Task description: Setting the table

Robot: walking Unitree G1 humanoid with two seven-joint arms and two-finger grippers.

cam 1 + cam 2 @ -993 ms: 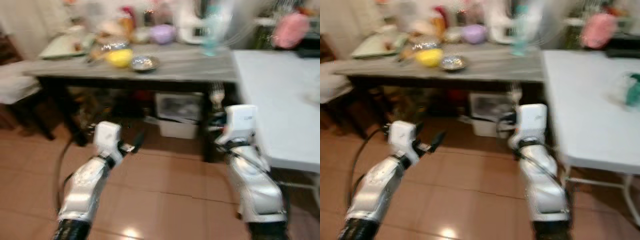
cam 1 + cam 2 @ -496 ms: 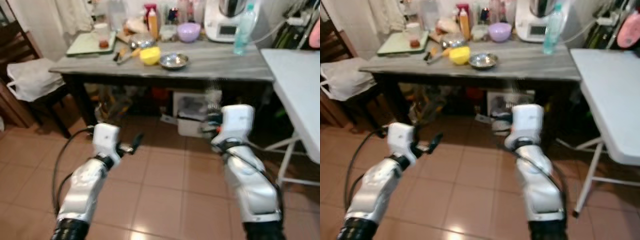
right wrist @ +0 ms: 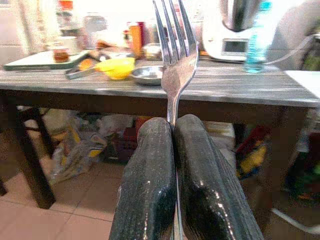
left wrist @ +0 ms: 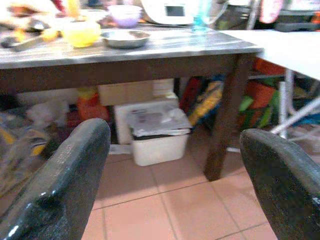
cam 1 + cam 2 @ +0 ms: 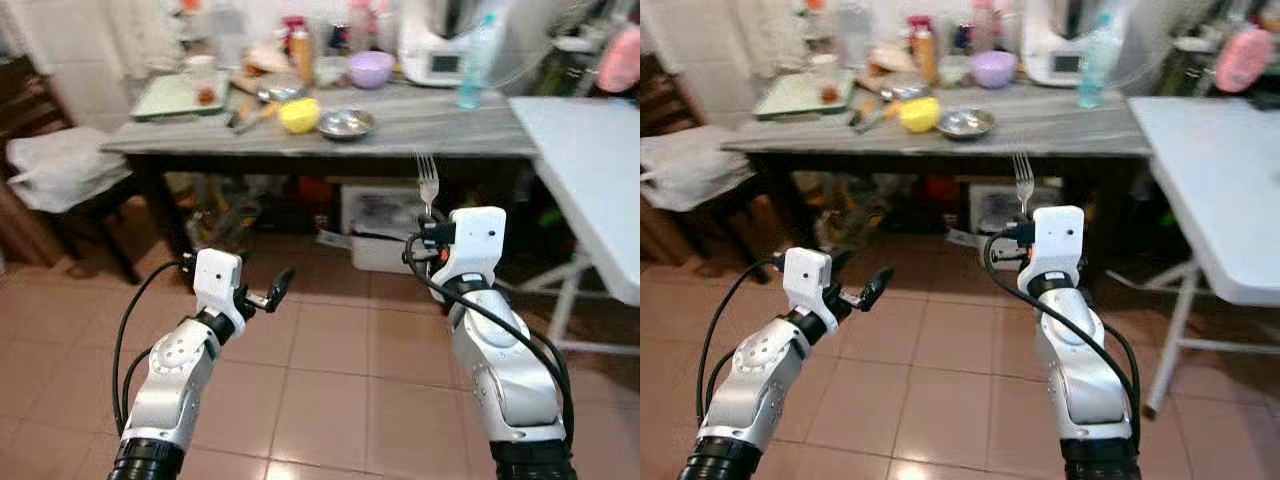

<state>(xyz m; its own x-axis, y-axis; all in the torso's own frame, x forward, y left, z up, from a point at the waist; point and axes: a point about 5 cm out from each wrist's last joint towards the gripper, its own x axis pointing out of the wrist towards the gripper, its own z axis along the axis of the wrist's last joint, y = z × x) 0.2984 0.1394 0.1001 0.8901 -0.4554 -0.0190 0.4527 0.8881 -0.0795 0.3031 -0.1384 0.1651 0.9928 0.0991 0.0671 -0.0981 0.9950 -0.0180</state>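
Note:
A silver fork [image 5: 428, 182] stands upright with its tines up, and my right gripper [image 3: 173, 131] is shut on its handle, held out in front of me above the tiled floor. The fork [image 3: 173, 47] rises between the two black fingers [image 3: 150, 170] in the right wrist view. My left gripper [image 5: 274, 291] hangs open over the floor with nothing between its fingers [image 4: 75, 165]. Ahead stands a grey wooden table [image 5: 400, 135] carrying a small metal dish [image 5: 346, 123] and a yellow bowl [image 5: 299, 113]. A white folding table [image 5: 590, 170] stands at the right.
On the grey table are a purple bowl [image 5: 370, 68], a green tray [image 5: 180, 95], bottles, a water bottle [image 5: 470, 70] and a white kitchen machine [image 5: 435, 45]. Boxes and bags [image 5: 375, 225] sit under it. A chair with a white bag [image 5: 65, 165] is at the left.
The camera has swung, so the whole scene shifted and the blur has gone. The fork stays in my right gripper, and both arms keep their pose.

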